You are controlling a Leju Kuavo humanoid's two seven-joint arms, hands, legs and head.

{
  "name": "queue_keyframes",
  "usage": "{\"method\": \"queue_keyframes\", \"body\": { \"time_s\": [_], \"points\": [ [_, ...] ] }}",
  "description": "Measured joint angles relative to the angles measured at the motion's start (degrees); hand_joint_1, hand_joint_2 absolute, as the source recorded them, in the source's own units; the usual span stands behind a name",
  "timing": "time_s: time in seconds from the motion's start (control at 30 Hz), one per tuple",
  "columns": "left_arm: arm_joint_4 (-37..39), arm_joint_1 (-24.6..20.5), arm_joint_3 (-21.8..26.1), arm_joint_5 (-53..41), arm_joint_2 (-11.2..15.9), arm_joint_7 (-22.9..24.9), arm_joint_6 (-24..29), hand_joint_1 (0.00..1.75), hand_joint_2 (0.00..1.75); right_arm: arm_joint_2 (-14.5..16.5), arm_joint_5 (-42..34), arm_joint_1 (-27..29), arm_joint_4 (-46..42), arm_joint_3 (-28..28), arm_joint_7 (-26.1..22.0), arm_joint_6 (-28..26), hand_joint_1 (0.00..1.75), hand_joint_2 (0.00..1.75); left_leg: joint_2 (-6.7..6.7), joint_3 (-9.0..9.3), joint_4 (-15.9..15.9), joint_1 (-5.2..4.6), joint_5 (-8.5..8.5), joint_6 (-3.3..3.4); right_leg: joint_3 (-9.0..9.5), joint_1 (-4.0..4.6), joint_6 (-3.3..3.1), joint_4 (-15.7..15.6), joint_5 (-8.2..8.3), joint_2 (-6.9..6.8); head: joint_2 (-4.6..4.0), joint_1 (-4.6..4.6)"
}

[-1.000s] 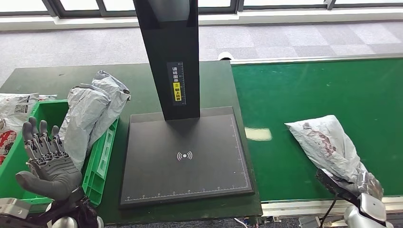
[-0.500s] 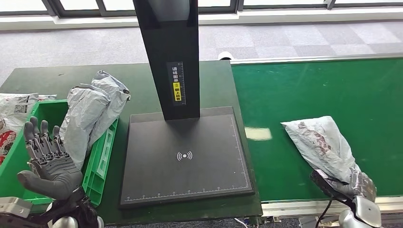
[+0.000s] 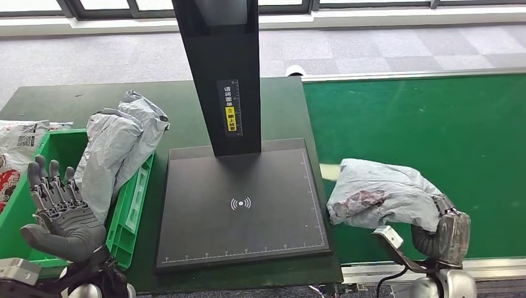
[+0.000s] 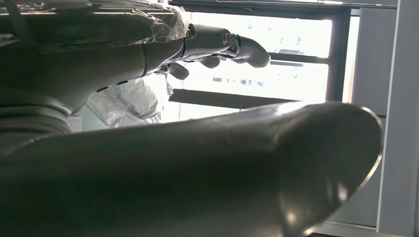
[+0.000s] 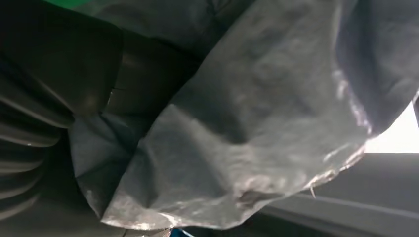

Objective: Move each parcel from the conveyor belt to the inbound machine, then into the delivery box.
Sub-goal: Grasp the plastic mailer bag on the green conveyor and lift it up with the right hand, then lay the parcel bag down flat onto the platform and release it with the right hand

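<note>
Grey plastic parcel (image 3: 381, 197) is what your right hand (image 3: 448, 234) grips, holding it by its right end; the bag's bulk reaches left to the seam between the green conveyor belt (image 3: 428, 130) and the inbound machine (image 3: 242, 202). From the head view you can tell that the parcel is lifted clear of the belt. In the right wrist view the crinkled grey film (image 5: 257, 128) lies right against the hand's ribbed cover.

Your left hand (image 3: 59, 214) hovers at the near left, palm up, fingers spread, nothing in it, over the green delivery box (image 3: 133, 198). Two grey parcels (image 3: 118, 149) lean upright against the box's right wall, tops sticking out above the rim. More printed bags (image 3: 18, 139) lie at the far left edge.

The machine's flat black plate sits on the dark green tabletop (image 3: 74, 102), bare, with its black post (image 3: 223, 68) rising at the far side.
</note>
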Motion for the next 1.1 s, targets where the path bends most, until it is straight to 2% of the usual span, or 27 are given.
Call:
{"method": "queue_keyframes", "body": {
  "time_s": [0.1,0.2,0.4,0.57,0.7,0.87,1.0,1.1],
  "points": [
    [0.0,-0.02,0.0,0.11,-0.01,-0.01,-0.13,0.0,0.0,3.59,1.37,2.9,-8.52,2.67,-0.09,-0.01,1.75,1.75,0.03,0.01,0.0,-0.01,0.01,-0.01,-0.01,-0.01,0.0,0.0,0.0,0.03,0.0,0.01],
    [0.01,-0.04,0.0,0.58,-0.03,0.01,-0.73,0.0,0.0,5.29,1.16,4.95,-14.02,4.12,-0.02,-0.01,1.75,1.75,0.02,0.0,0.01,-0.03,0.01,0.0,0.0,-0.04,0.01,-0.02,0.01,0.02,0.0,0.01],
    [0.07,-0.15,0.0,0.97,-0.26,0.01,-1.56,0.0,0.0,6.37,0.94,7.17,-20.77,6.03,0.01,-0.01,1.75,1.75,0.1,0.02,0.04,-0.09,-0.02,0.04,0.0,-0.09,0.04,-0.05,0.04,0.11,0.0,0.01],
    [0.09,-0.18,0.0,1.02,-0.39,0.01,-1.66,0.0,0.0,6.84,0.86,7.77,-23.17,6.67,0.02,0.01,1.75,1.75,0.11,0.02,0.04,-0.08,-0.02,0.04,0.0,-0.08,0.04,-0.04,0.05,0.1,0.0,0.01],
    [0.48,-0.64,0.0,1.01,-0.54,0.01,-2.25,0.0,0.0,6.9,1.27,7.75,-24.54,9.5,0.03,0.01,1.75,1.75,0.11,-0.16,0.03,-0.06,-0.02,0.03,0.0,-0.07,0.04,-0.02,0.05,0.12,0.0,0.01],
    [2.05,-2.51,-0.03,0.74,-1.04,0.02,-2.39,0.0,0.0,8.07,6.4,3.5,-20.3,15.05,0.33,0.09,1.75,1.75,0.22,-0.3,0.02,-0.03,0.01,0.0,0.0,-0.04,0.01,-0.01,0.07,0.19,0.0,0.0],
    [4.01,-4.05,-0.34,0.57,-1.4,0.05,-2.46,0.0,0.0,9.19,7.44,-2.14,-11.13,17.92,1.87,0.15,1.75,1.75,0.2,0.02,0.03,-0.03,0.21,-0.01,-0.04,-0.03,-0.01,0.01,0.23,0.19,0.0,0.01],
    [5.77,-5.35,-0.89,0.56,-1.6,0.05,-2.68,0.0,0.0,9.21,6.32,-7.2,-1.91,20.6,4.82,0.16,1.75,1.75,0.24,0.01,0.03,-0.03,0.25,-0.02,-0.06,-0.03,-0.02,0.03,0.3,0.23,0.0,0.01]
  ]
}}
